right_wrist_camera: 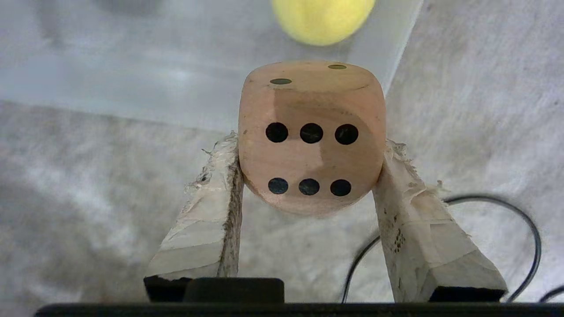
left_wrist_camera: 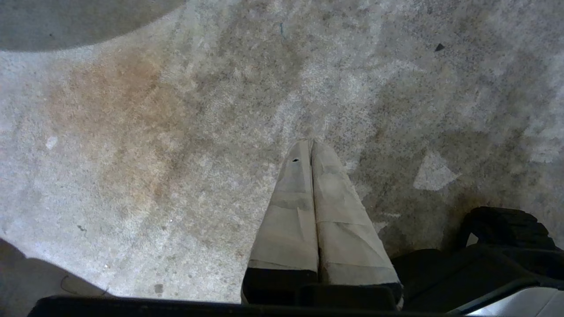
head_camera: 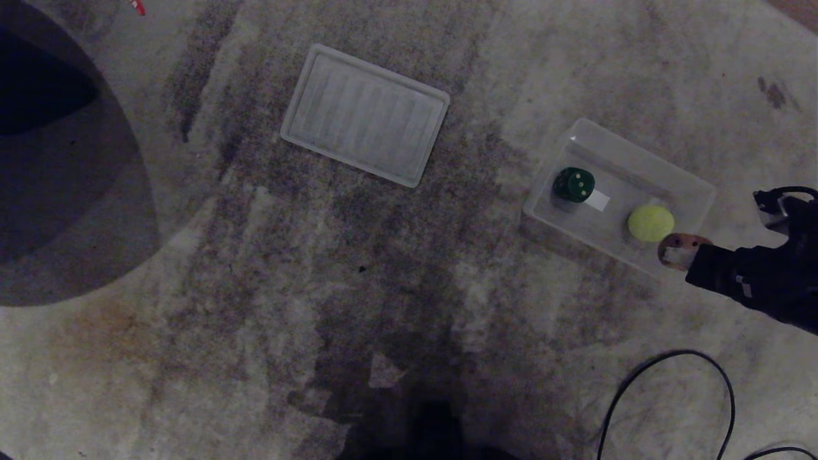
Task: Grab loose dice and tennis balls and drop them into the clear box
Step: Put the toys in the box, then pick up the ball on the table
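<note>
The clear box, at the right on the floor, already holds a dark green die and a tennis ball; the right end effector grips the tan die at the box's near rim, drop pending; left end effector clenched, idle.

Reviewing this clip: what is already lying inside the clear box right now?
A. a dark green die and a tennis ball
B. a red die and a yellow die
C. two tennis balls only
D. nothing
A: the head view shows the dark green die and one tennis ball inside the clear box.
</note>
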{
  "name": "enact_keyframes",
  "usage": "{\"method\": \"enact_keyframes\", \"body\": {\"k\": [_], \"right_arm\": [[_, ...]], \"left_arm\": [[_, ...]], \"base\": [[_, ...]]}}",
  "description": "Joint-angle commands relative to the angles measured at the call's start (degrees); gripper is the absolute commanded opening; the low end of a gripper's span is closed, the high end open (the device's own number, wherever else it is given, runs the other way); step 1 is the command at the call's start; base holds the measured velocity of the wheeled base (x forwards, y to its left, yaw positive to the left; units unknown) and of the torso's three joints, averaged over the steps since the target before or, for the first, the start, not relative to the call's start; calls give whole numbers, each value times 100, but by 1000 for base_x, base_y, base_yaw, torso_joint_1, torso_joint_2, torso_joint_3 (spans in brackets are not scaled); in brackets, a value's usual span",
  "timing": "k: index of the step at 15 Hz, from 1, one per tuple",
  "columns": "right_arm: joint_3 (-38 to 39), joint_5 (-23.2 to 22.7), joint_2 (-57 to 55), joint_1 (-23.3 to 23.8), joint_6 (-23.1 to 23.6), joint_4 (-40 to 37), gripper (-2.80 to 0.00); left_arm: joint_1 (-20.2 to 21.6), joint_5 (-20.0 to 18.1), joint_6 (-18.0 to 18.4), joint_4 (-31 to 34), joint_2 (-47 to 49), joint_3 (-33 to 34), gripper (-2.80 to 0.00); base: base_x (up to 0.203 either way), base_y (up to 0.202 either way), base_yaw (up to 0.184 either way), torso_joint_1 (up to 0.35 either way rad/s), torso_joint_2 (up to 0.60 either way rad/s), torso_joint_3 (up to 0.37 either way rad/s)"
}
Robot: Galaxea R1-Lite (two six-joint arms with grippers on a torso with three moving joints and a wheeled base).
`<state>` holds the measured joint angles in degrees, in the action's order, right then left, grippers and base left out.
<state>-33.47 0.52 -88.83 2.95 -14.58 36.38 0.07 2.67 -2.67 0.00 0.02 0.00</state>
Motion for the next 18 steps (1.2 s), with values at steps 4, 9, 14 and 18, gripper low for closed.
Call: {"method": "enact_keyframes", "body": {"k": [4,9,14,18], "right_arm": [[-406,-13,-500,120,-304,62,0],[-309,23,147,90,-261,219,0],[255,41,2230,-136,107,-1167,-280],[887,81,4479,-308,294,-2781,-280]], "left_arm": [[1,5,-5,0,6,9,-280],[1,5,-5,0,6,9,-280],[1,5,-5,0,6,9,-280],[1,5,-5,0,6,9,-280]], "base": [[0,0,0,0,0,0],[0,0,0,0,0,0],[0,0,0,0,0,0],[0,0,0,0,0,0]]}}
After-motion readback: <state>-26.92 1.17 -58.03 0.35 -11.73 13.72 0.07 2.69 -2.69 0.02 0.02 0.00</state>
